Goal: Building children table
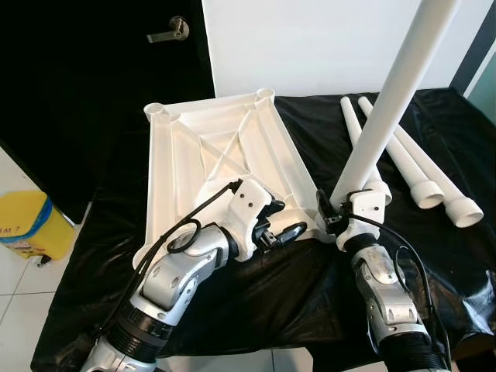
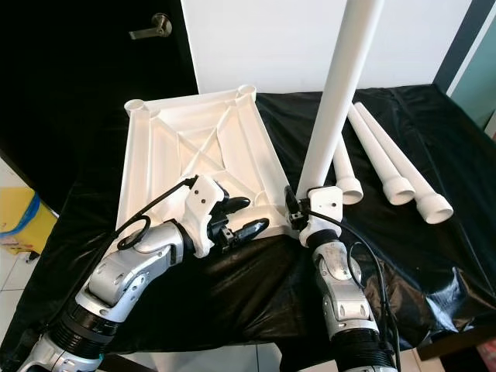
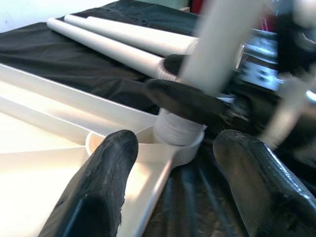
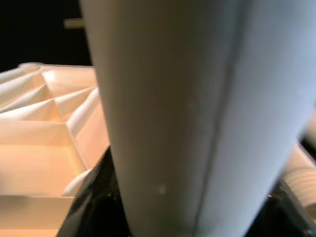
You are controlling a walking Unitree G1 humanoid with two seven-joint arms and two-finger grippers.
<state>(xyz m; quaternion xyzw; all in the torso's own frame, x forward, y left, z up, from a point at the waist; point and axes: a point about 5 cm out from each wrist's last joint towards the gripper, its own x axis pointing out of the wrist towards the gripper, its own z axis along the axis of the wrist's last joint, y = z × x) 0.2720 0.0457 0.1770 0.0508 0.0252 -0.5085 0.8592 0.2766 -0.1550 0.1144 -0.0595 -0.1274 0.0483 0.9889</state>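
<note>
Black plastic sheeting covers the bench (image 1: 93, 271), which carries every part listed.

Nearest the front edge: the left gripper (image 1: 280, 232), its two long black fingers spread wide and holding nothing, aimed at the near right corner of the white ribbed plastic tabletop (image 1: 225, 155). That tabletop lies upside down, ribs up, its long axis running from the bench's front edge toward the back.

Just beside it, toward the right: the right gripper (image 1: 333, 209), clamped on the lower end of a long white plastic table leg (image 1: 387, 101). This leg stands nearly upright, leaning slightly right at the top, its threaded foot held at the round corner socket (image 3: 180, 150) at the tabletop's near right corner.

Key relation: the leg, slightly tilted, is not yet seated in the socket, and the right arm is the nearer one; judged from this, the coming move is turning the leg down into the thread while the left gripper steadies the corner.

The left wrist view shows the thread meeting the socket rim, which the head views hide behind the grippers. The right wrist view gives mostly leg, close up.

Farther back, right half of the bench: three loose white plastic legs (image 1: 422, 167), lying side by side, wide ends toward the front.

Beyond the back edge: a dark door with a metal lever handle (image 1: 172, 31).
</note>
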